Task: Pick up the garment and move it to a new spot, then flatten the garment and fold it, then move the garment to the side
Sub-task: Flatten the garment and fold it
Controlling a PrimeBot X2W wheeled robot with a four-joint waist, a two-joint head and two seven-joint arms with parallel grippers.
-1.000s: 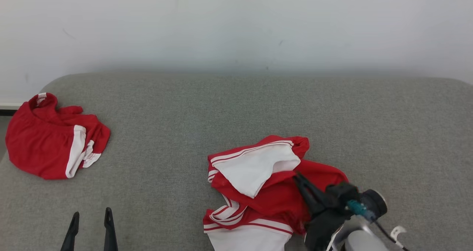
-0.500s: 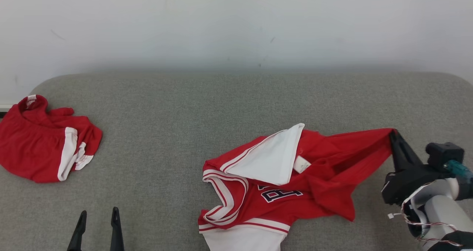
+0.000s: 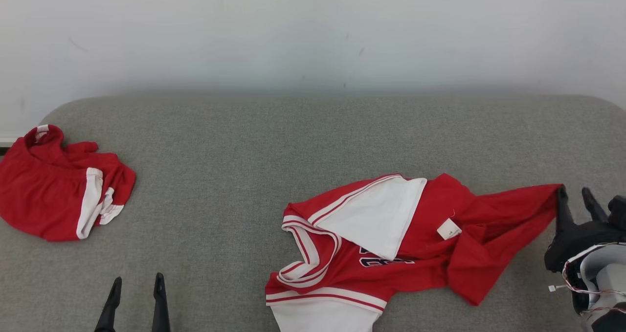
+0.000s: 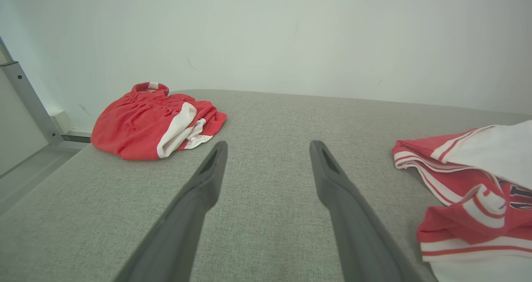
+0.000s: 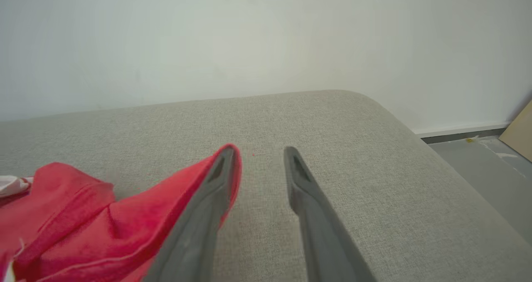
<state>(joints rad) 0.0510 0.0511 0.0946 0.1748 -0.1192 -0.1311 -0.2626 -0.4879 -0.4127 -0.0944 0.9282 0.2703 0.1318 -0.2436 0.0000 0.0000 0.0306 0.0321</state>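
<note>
White wall [image 3: 313, 29] fills the top of the head view, and below it a grey fabric-covered surface [image 3: 234, 141] with rounded corners stretches from side to side.

On it, at about 5 o'clock from the middle of that view, lies the red jersey [image 3: 430, 266] with white trim. It is rumpled, not flat. A white panel is turned up over its middle, a small white label [image 3: 448, 229] shows just beside that panel at 3 o'clock, and part of a dark print peeks out below. One red corner is drawn out toward 3 o'clock and ends at the right gripper [image 3: 573, 191].

That gripper sits near the right edge of the view, fingers pointing to 12 o'clock. Its jaws stand apart. In the right wrist view, bare grey fabric shows between the two fingers, while the tip of the red corner lies against the finger on the 9 o'clock side. It is touching the cloth, not clamping it.

Well apart from the jersey, at 9 o'clock by the surface's left edge, is a bunched pair of red shorts [image 3: 54, 190] with white side stripes.

At 7 o'clock, the left gripper [image 3: 137, 278] hangs over bare surface with its jaws wide and nothing between them, between the shorts and the jersey and touching neither.
</note>
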